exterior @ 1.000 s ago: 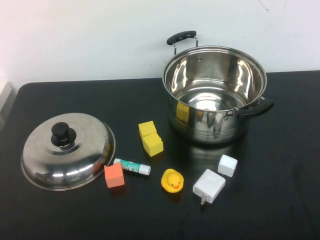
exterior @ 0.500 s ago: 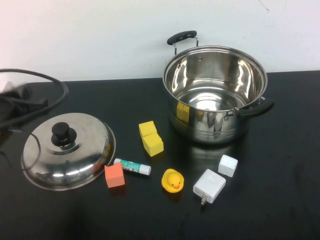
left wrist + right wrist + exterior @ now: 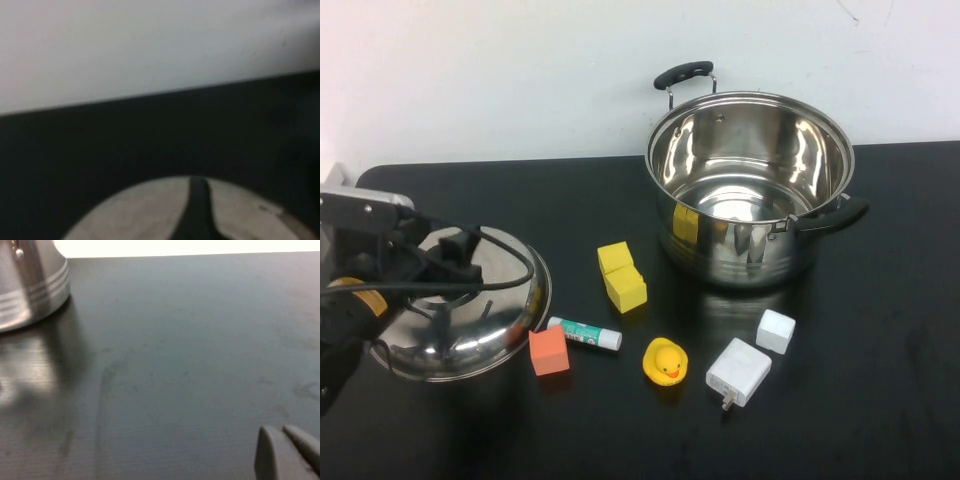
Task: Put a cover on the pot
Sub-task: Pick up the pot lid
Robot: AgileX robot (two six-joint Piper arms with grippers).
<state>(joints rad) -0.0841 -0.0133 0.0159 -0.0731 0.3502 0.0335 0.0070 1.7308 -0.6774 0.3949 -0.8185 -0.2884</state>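
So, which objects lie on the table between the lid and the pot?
In the high view, two stacked yellow blocks lie between the lid and the pot.

Left arm black with white housing, a yellow band and looping black cables; right gripper fingertips grey

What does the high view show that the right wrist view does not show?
Only the high view shows the left gripper over the lid, the open top of the pot, the yellow duck and the white charger. Only the right wrist view shows the right gripper with its fingertips together, low over the bare table. Both show the pot's steel wall and the black table.
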